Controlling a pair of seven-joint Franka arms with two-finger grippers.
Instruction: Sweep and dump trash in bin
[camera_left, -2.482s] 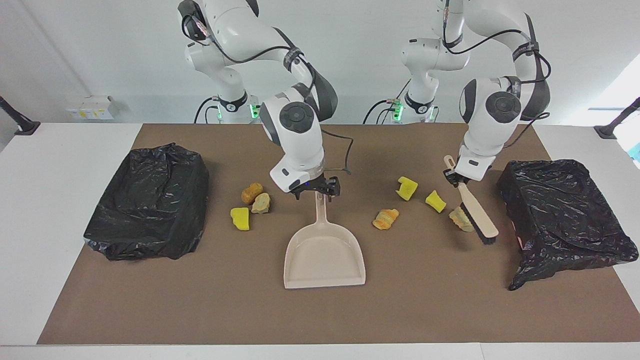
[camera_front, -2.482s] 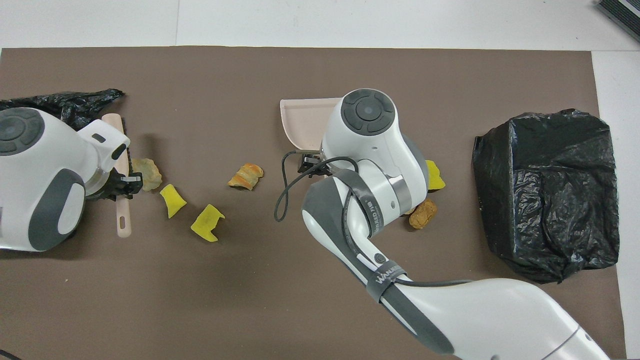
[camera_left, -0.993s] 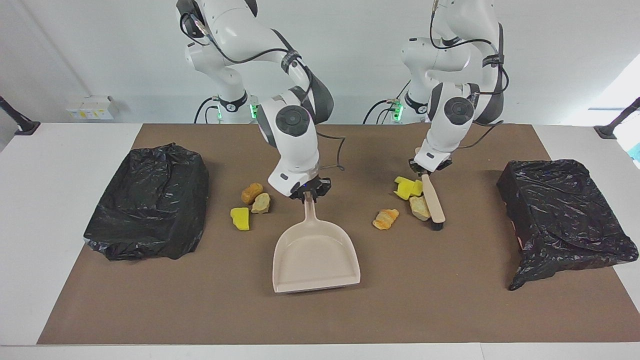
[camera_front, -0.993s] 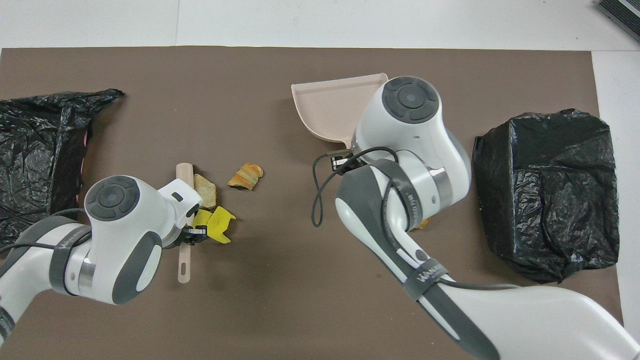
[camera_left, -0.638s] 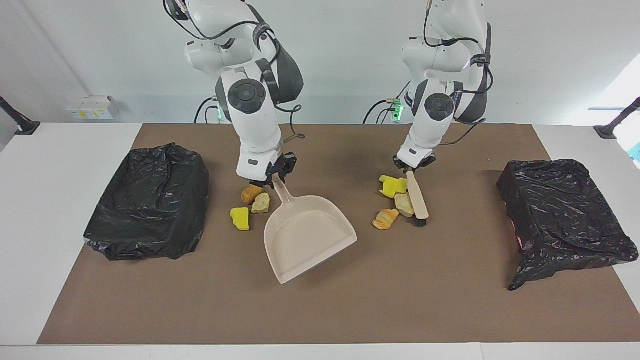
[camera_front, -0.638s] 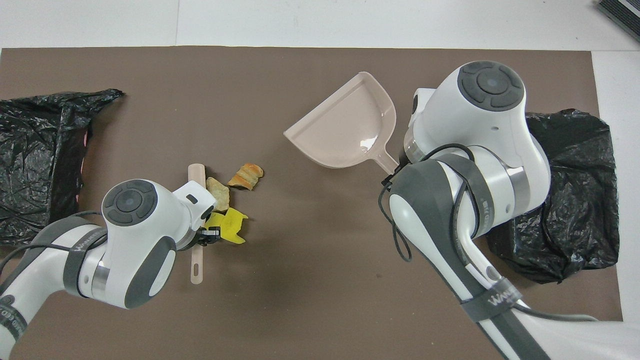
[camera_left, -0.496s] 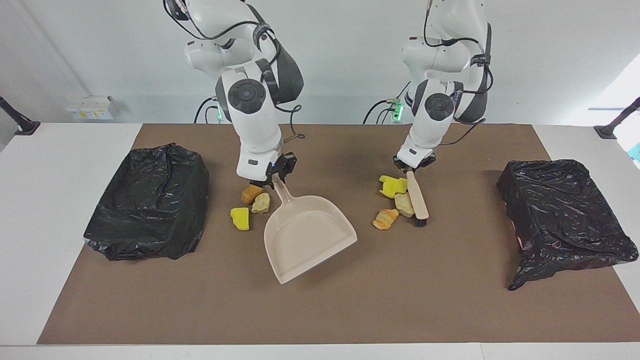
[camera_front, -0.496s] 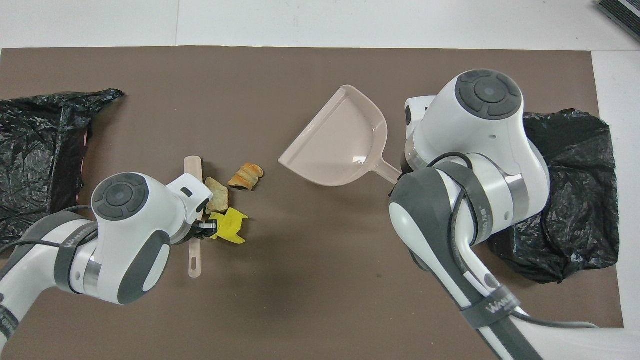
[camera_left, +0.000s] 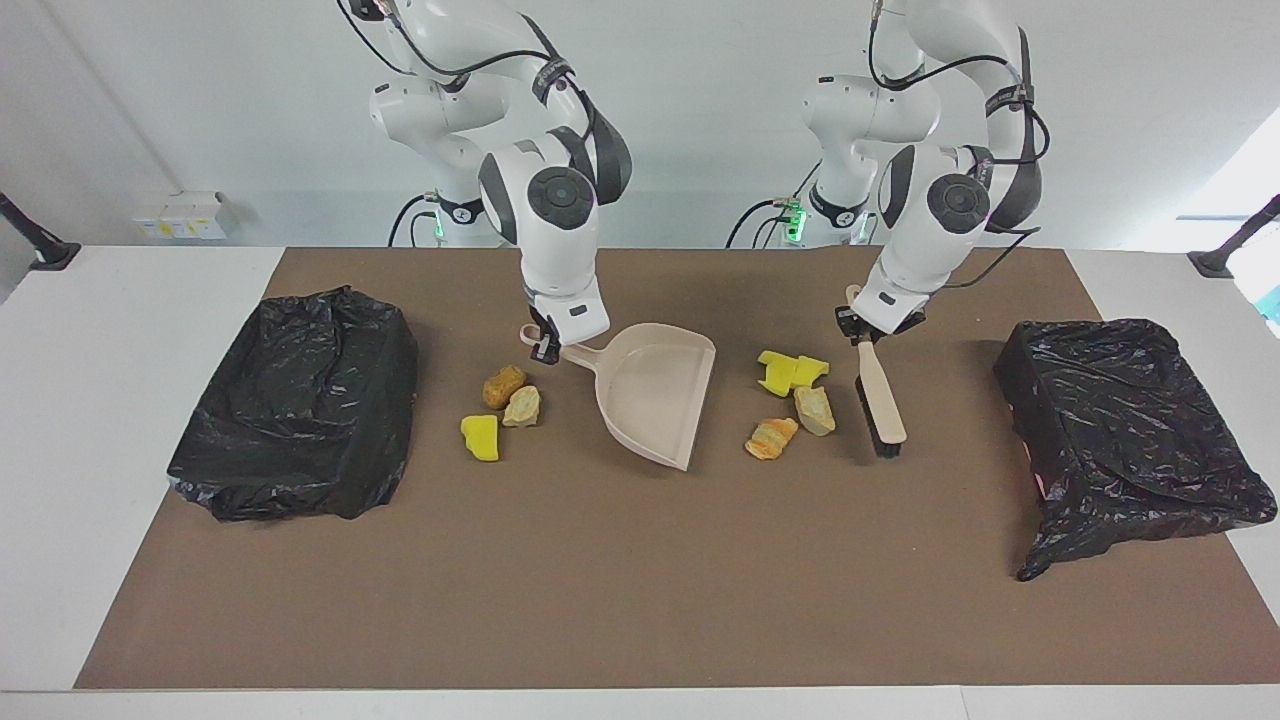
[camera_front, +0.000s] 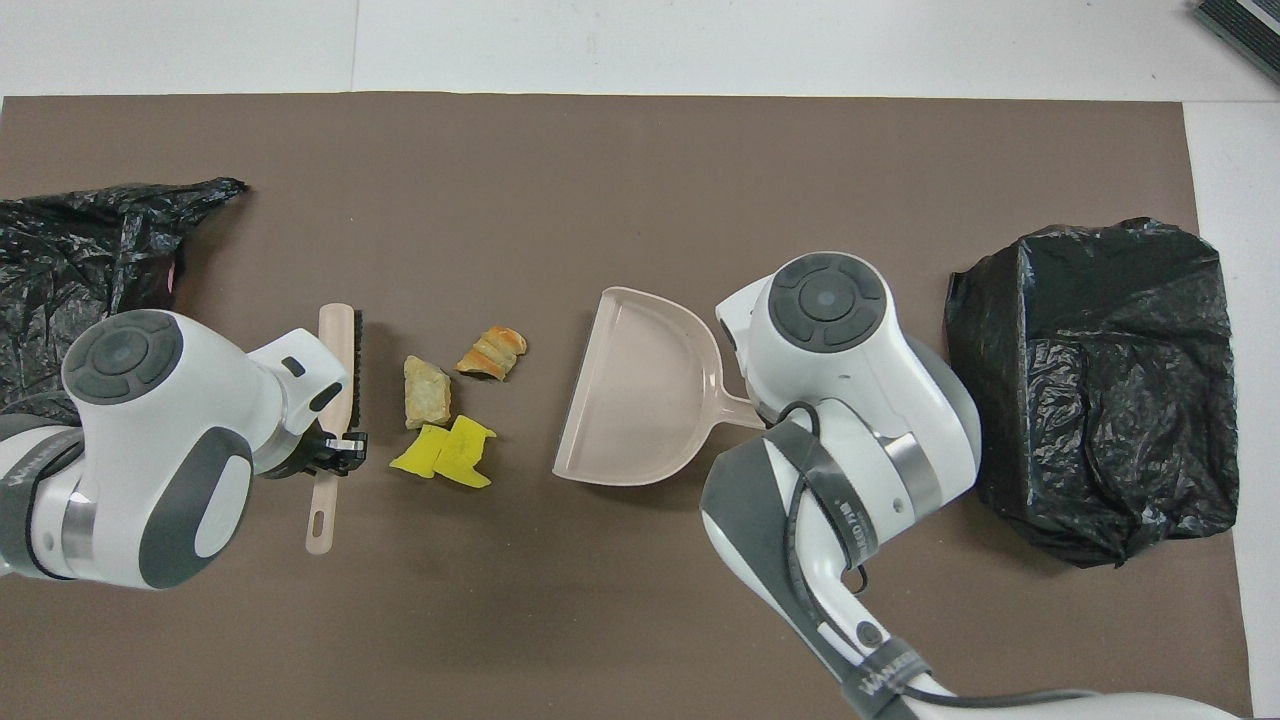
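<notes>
Trash is lying in two clusters on the brown mat: four lumps (camera_left: 790, 398) between dustpan (camera_left: 655, 400) and brush (camera_left: 880, 398), three more (camera_left: 500, 405) toward the right arm's end, beside the pan's handle. I'm holding the brush w/ the left gripper (camera_left: 858, 327), clamped on its handle, bristles down beside the four, prob. to push them panward. Right gripper (camera_left: 547, 343) is pinching the pan handle, mouth turned toward that pile. Bagged bins (camera_left: 300, 400) are sitting at both ends of the mat.

dustpan (camera_left: 652, 400) between two trash (camera_left: 790, 400) clusters, brush (camera_left: 880, 398) beside one
</notes>
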